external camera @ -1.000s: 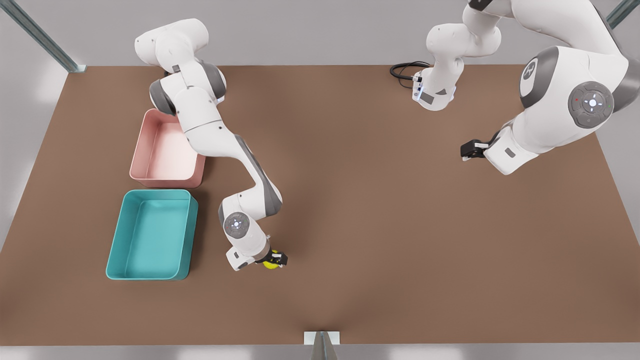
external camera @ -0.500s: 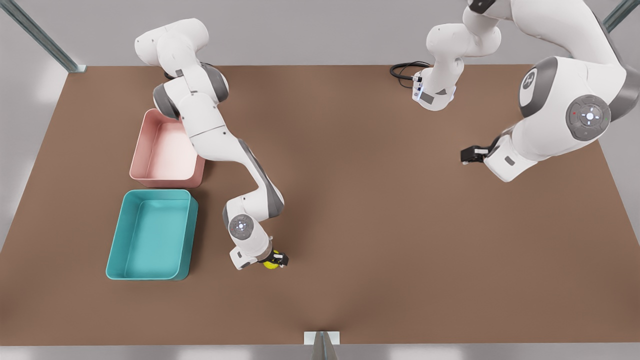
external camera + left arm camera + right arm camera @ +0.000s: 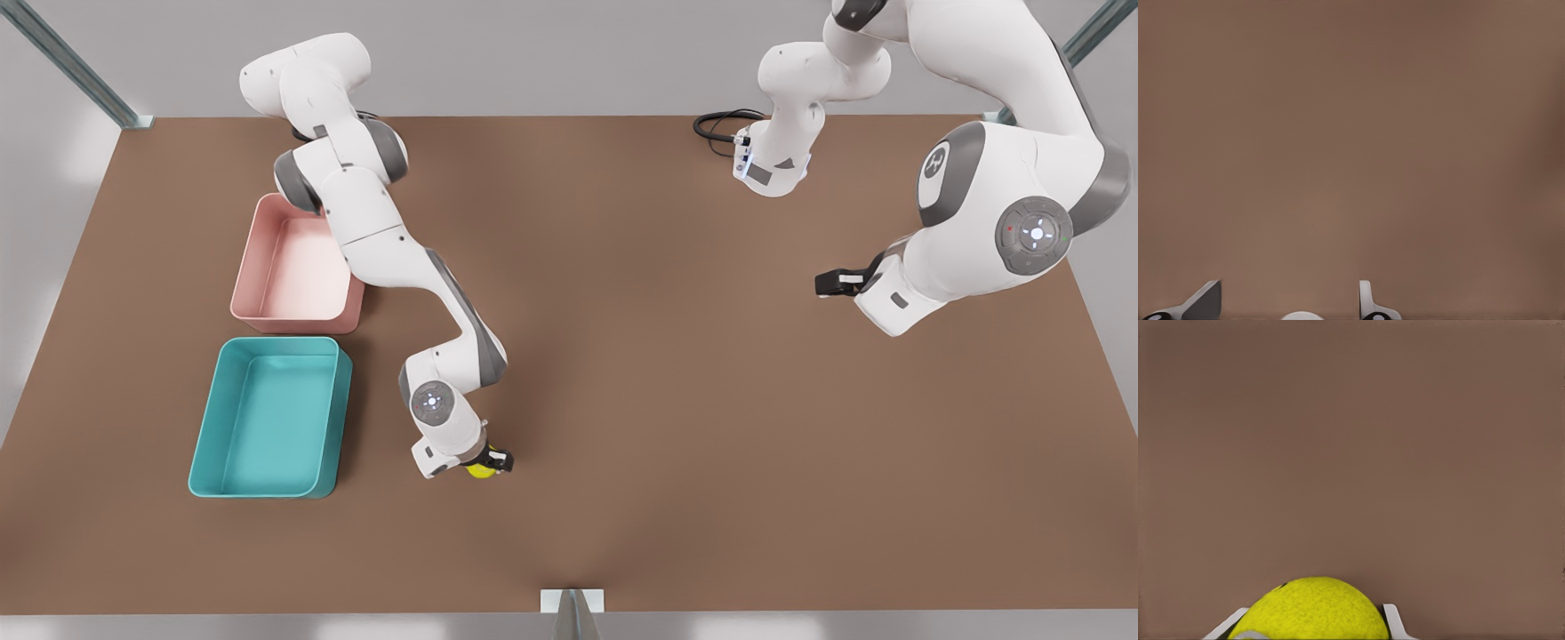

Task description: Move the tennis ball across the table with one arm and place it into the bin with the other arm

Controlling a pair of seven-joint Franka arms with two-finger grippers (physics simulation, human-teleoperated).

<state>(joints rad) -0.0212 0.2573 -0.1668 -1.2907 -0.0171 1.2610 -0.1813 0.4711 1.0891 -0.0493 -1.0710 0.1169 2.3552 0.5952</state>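
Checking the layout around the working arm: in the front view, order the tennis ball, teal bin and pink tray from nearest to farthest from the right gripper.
From the right gripper:
1. Tennis ball, between its fingers.
2. Teal bin, toward the front view's left.
3. Pink tray, beyond the bin, toward the table's far edge.

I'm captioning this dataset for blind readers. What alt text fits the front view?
On a brown table, the right gripper is closed around a tennis ball, beside an empty teal bin. A pink tray sits behind the bin, and the left gripper waits open at the front view's right.
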